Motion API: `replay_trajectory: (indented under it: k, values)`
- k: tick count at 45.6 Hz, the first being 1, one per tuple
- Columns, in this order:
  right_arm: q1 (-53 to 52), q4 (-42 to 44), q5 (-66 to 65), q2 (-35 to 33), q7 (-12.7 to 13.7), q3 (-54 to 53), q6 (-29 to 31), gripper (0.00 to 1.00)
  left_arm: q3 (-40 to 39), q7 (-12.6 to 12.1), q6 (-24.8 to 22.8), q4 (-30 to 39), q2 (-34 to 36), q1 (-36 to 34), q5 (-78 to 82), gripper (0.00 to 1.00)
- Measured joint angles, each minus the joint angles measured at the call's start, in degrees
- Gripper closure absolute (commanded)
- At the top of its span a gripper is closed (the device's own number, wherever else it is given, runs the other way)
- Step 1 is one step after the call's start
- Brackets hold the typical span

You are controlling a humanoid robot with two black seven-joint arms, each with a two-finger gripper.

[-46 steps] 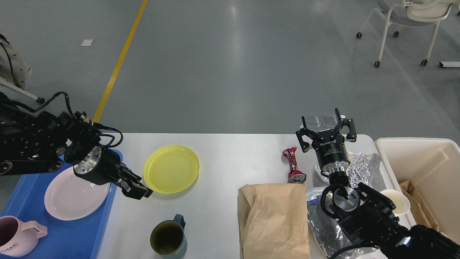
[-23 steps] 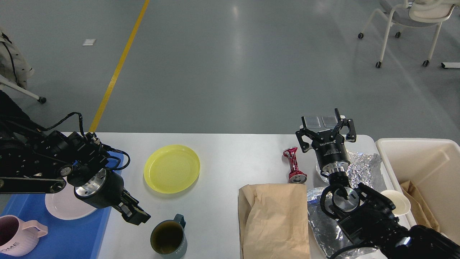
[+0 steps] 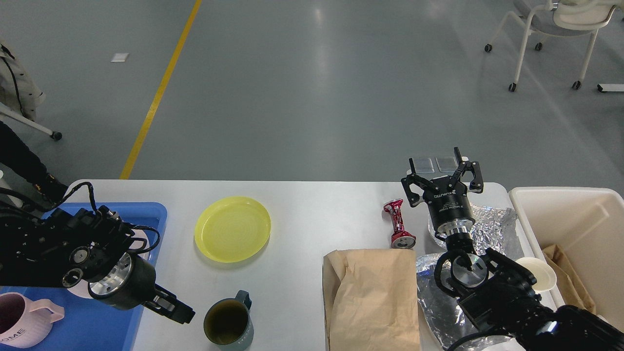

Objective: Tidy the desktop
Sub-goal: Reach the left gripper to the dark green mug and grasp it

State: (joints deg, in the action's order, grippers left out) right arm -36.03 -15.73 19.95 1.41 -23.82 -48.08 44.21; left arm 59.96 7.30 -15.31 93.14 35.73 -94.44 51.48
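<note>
Desktop (image 3: 312, 214) is spanning the middle of the head view, blue tray (image 3: 146, 214) sitting on its left end, cream bin (image 3: 560, 214) standing just off its right end.

Containers:
- Blue tray is holding a pink mug (image 3: 22, 319) at the near left corner and a pale plate (image 3: 140, 235); my left arm is covering nearly all of the plate.
- Cream bin is holding crumpled brown paper (image 3: 568, 278); a small white cup (image 3: 541, 273) is outside it, on the desktop by its left edge.
- Grey-green mug (image 3: 228, 322) is standing upright on the desktop, inside looking dark, contents not readable.
- Yellow plate (image 3: 232, 228) is lying on the desktop, nothing on it.

Grippers:
- Left gripper (image 3: 178, 312) is hanging low just left of the grey-green mug, not touching it as far as I can see. It's showing dark, fingers hard to make out, so can't tell whether it's spread or closed.
- Right gripper (image 3: 442, 168) is pointing level, toward the far edge, over the far right of the desktop, fingers spread, gripping nothing.

Hidden / cut off:
- Brown paper bag (image 3: 373, 297) is running off the bottom edge.
- Crumpled foil (image 3: 487, 224) is lying behind and under my right arm, extent unclear.
- Crushed red can (image 3: 399, 224) is lying on its side between bag and foil, label unreadable.
- Pink mug is being clipped by the left and bottom edges.
</note>
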Motion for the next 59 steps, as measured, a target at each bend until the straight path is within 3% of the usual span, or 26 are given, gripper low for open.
replay_trajectory:
  k: [17,26,30,37,42,59]
  values:
    - [0.0,0.0,0.0,-0.01,0.0,0.0,0.0,0.0,-0.19,0.33,6.47,-0.46,0.55,4.24,-1.47,0.47]
    - [0.0,0.0,0.0,0.0,0.0,0.0,0.0,0.0,-0.19,0.35,12.35,-1.76,0.58,6.3,-1.55,0.48]
    - [0.0,0.0,0.0,-0.01,0.0,0.0,0.0,0.0,-0.79,2.39,13.81,-2.29,2.26,8.41,-2.12,0.48]
    - [0.0,0.0,0.0,0.0,0.0,0.0,0.0,0.0,-4.59,9.14,14.47,-4.94,4.15,13.9,-2.65,0.48]
    - [-0.01,0.0,0.0,0.0,0.0,0.0,0.0,0.0,-6.04,12.52,14.65,-5.9,4.8,16.04,-2.68,0.48]
    - [-0.01,0.0,0.0,0.0,0.0,0.0,0.0,0.0,-8.45,14.19,14.87,-8.28,4.94,20.26,-2.62,0.48]
